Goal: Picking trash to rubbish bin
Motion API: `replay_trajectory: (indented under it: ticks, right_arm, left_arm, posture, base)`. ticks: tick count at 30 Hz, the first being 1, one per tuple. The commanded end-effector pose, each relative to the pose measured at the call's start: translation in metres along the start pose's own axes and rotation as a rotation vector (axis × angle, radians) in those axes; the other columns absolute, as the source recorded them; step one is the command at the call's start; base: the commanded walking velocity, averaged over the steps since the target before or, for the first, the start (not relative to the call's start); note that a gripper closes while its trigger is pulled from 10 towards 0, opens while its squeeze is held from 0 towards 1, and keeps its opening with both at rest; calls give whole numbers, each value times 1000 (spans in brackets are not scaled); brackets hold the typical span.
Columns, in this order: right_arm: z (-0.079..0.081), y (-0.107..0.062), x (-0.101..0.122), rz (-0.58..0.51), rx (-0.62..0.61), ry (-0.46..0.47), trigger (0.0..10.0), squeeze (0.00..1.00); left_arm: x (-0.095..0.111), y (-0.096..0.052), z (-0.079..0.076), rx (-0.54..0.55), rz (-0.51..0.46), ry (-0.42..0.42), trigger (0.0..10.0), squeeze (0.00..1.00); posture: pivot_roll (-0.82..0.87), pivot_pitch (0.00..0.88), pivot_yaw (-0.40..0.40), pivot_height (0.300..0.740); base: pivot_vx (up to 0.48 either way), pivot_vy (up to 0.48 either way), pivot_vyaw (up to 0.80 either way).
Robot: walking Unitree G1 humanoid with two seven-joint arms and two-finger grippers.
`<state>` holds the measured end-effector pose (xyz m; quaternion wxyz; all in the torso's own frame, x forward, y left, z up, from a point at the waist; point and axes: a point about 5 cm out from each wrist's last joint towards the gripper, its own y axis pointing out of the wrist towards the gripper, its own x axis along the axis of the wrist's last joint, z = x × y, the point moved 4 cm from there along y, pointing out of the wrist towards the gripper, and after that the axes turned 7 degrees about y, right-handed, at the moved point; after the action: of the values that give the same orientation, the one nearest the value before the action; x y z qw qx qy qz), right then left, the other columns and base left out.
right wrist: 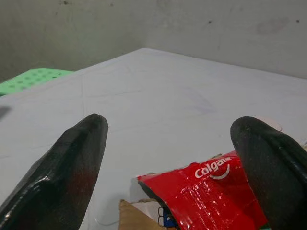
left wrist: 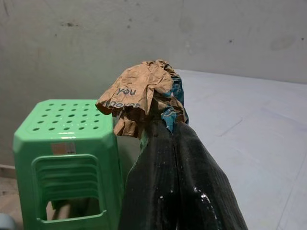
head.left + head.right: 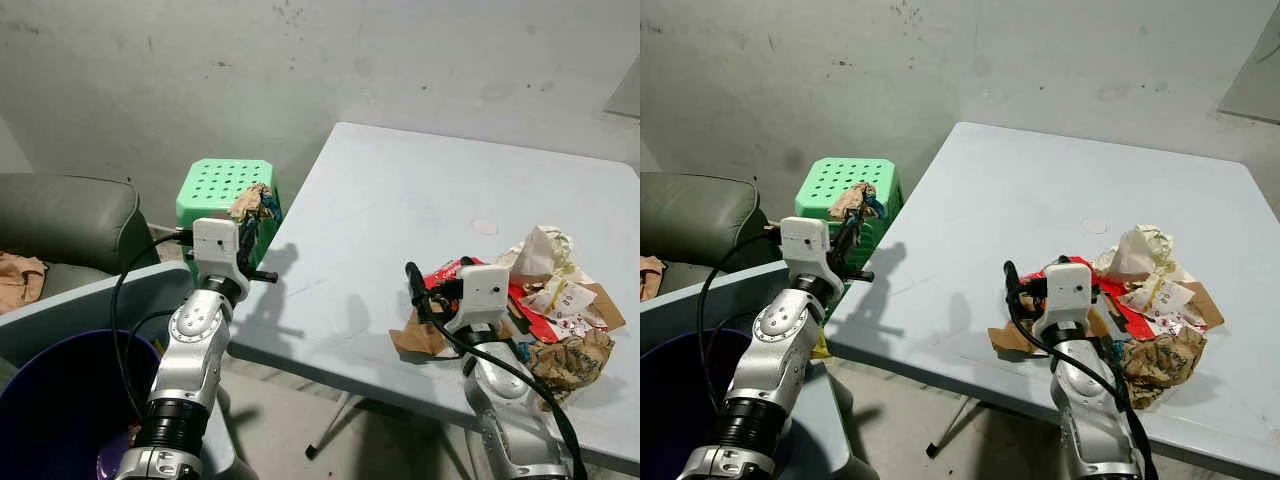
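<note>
My left gripper [image 3: 256, 208] is shut on a crumpled brown paper wad [image 2: 144, 93] with blue print, held up in the air off the table's left edge, in front of the green stool [image 3: 224, 190]. A purple rubbish bin [image 3: 60, 400] stands below and to the left of that arm. My right gripper [image 1: 168, 158] is open just above the table [image 3: 400, 200], with a red Colgate box [image 1: 211, 191] lying between and below its fingers. Right of it sits the trash pile [image 3: 550, 300]: white crumpled paper, red packaging and brown paper bags.
A grey-green sofa [image 3: 60, 220] with a brown cloth [image 3: 18, 278] stands at the far left. A grey box edge [image 3: 90, 300] runs beside the bin. The concrete wall [image 3: 300, 60] is behind the table. A small round disc [image 3: 485, 227] lies on the table.
</note>
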<state>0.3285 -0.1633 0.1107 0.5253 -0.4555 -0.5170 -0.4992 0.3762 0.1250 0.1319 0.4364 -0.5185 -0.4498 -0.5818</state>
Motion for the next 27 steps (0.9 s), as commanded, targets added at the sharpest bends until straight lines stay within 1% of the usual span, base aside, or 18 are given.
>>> replay_trajectory:
  ticks: [1, 13, 15, 19, 20, 21, 23, 26, 27]
  right_arm:
    - [-3, -1, -3, 9, -12, -6, 10000, 0]
    - [-1, -2, -5, 14, 0, -2, 10000, 0]
    - [-1, -2, -5, 14, 1, -1, 10000, 0]
    - [-1, -3, -5, 16, 5, 2, 10000, 0]
    - [-1, -3, -5, 17, 8, 1, 10000, 0]
    - [-1, -3, -5, 17, 8, 1, 10000, 0]
    - [-1, -3, -5, 18, 9, 1, 10000, 0]
    - [-1, -4, -6, 19, 11, 2, 10000, 0]
    - [0, -4, -6, 20, 14, 3, 10000, 0]
  left_arm:
    - [0, 2, -3, -12, 5, 2, 10000, 0]
    - [-1, 3, -4, -21, 12, -11, 10000, 0]
    - [-1, 3, -5, -21, 14, -12, 10000, 0]
    - [-1, 4, -5, -22, 14, -13, 10000, 0]
    - [-2, 4, -3, -7, 20, -31, 10000, 0]
    - [-2, 4, -3, -7, 20, -31, 10000, 0]
    - [-3, 4, -3, -2, 28, -25, 10000, 0]
    - [-7, 4, -3, 11, 57, -39, 10000, 0]
    - [-10, 5, -1, 25, 80, -59, 10000, 0]
  posture:
    - [-25, 0, -43, 740]
    - [-25, 0, -44, 740]
    - [-24, 0, -45, 740]
    - [-24, 0, -46, 740]
    - [-24, 0, -47, 740]
    - [-24, 0, -47, 740]
    - [-24, 0, -47, 740]
    - [-23, 0, -49, 740]
    - [-22, 0, -51, 740]
  base:
    - [0, 0, 800]
    - [0, 0, 800]
    - [0, 255, 800]
    - [0, 480, 800]
    - [0, 420, 800]
    - [0, 420, 800]
    - [0, 0, 800]
    - [0, 0, 800]
    - [0, 0, 800]
